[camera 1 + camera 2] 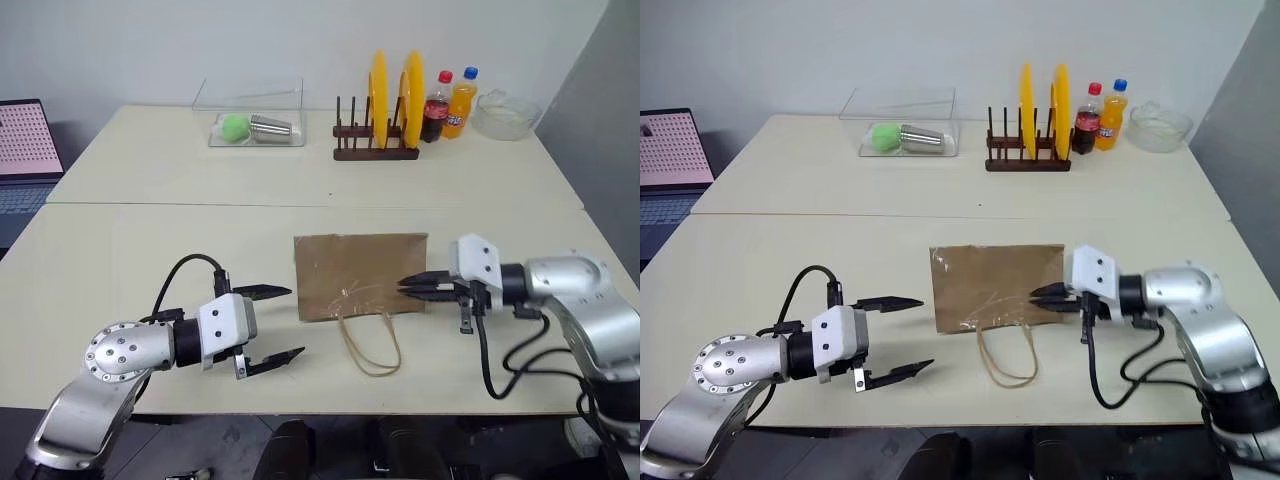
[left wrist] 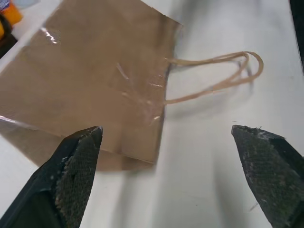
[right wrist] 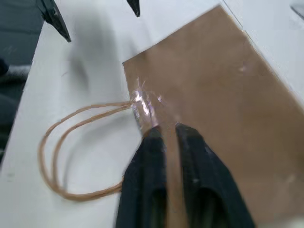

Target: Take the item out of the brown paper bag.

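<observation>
On the near half of the pale surface (image 1: 150, 240), the brown paper bag (image 1: 360, 272) lay flat, its mouth turned toward the robot and its two thin tan handles (image 1: 372, 350) looped out together over the bare top near the front edge. A glint of clear plastic showed at the bag's mouth edge, but whether that was the item could not be told; no small clear bottle was plainly visible.

The left gripper (image 1: 268, 326) hovered just beside the bag's left edge, level with its mouth corner, its two black fingers spread wide and holding nothing. From the left wrist view the fingers (image 2: 76, 175) framed the bag's near corner without touching it.

The right gripper (image 1: 413, 287) sat at the bag's right side near the mouth edge, its fingers only a narrow gap apart. From the right wrist view its fingertips (image 3: 154, 137) lay over the brown paper close to the shiny patch by the handle roots; whether they pinched the paper or merely rested above it could not be told.

Along the far side stood a wooden plate rack (image 1: 375, 140) with two yellow plates, a red-capped cola bottle (image 1: 435, 108), a blue-capped orange soda bottle (image 1: 461, 104), a glass bowl (image 1: 505, 113), and a clear box (image 1: 255, 112) holding a green ball and a metal cup.
</observation>
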Controlling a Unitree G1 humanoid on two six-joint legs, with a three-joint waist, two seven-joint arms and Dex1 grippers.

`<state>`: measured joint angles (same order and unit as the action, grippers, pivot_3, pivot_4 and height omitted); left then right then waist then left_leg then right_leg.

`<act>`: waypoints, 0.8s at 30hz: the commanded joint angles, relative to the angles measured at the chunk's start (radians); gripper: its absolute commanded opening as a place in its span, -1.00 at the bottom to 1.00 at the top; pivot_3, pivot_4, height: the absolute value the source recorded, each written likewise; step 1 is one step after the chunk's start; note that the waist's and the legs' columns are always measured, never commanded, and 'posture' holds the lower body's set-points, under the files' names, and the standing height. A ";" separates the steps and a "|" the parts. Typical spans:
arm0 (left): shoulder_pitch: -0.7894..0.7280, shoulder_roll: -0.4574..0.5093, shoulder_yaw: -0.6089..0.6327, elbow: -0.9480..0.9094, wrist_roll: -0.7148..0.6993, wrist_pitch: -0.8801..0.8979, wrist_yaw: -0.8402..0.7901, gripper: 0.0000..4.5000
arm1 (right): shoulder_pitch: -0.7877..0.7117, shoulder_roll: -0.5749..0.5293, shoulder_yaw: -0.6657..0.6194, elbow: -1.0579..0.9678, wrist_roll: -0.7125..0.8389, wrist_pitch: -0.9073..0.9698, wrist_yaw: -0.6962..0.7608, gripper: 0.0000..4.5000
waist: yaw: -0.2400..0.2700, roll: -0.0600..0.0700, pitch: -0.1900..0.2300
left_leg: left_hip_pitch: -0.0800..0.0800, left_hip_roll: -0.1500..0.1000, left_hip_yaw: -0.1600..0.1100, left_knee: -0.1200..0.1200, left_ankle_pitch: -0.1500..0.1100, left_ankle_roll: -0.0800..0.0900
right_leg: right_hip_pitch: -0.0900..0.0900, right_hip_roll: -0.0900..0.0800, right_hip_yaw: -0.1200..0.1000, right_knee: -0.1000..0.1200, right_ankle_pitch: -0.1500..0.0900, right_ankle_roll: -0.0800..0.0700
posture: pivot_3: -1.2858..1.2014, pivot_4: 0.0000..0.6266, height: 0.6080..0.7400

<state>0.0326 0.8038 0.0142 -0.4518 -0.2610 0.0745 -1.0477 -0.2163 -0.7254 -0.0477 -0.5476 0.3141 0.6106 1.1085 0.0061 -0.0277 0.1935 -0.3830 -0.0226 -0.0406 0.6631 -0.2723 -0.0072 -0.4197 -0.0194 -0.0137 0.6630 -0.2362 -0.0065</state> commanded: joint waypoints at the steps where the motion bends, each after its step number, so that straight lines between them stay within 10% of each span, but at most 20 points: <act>1: -0.043 0.000 -0.065 0.041 0.042 -0.119 -0.053 1.00 | 0.093 -0.013 -0.100 -0.182 0.111 0.137 -0.082 -0.14 | -0.001 0.000 0.000 | 0.000 0.000 0.000 0.000 0.000 0.000 | 0.000 0.000 0.000 0.000 0.000 0.000 | 0.03 -0.52 1.00; 4: -0.107 -0.025 -0.143 0.093 0.081 -0.202 -0.085 1.00 | 0.250 -0.045 -0.133 -0.295 0.123 0.183 -0.124 0.33 | 0.002 0.000 0.000 | 0.000 0.000 0.000 0.000 0.000 0.000 | 0.000 0.000 0.000 0.000 0.000 0.001 | 0.03 -0.52 1.00; 24: -0.498 -0.296 -0.455 0.663 0.300 -0.786 -0.128 1.00 | 0.577 -0.132 -0.363 -0.500 0.323 0.241 -0.298 0.33 | 0.009 -0.001 -0.002 | 0.002 0.000 0.000 0.001 0.000 0.000 | 0.005 0.001 -0.001 -0.004 0.002 0.005 | 0.03 -0.52 1.00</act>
<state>-0.4457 0.5189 -0.4314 0.1978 0.0264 -0.6540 -1.1962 0.3613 -0.8475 -0.3787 -0.9610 0.6100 0.8638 0.8254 0.0154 -0.0285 0.1915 -0.3813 -0.0227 -0.0403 0.6642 -0.2723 -0.0069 -0.4145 -0.0182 -0.0142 0.6589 -0.2342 -0.0018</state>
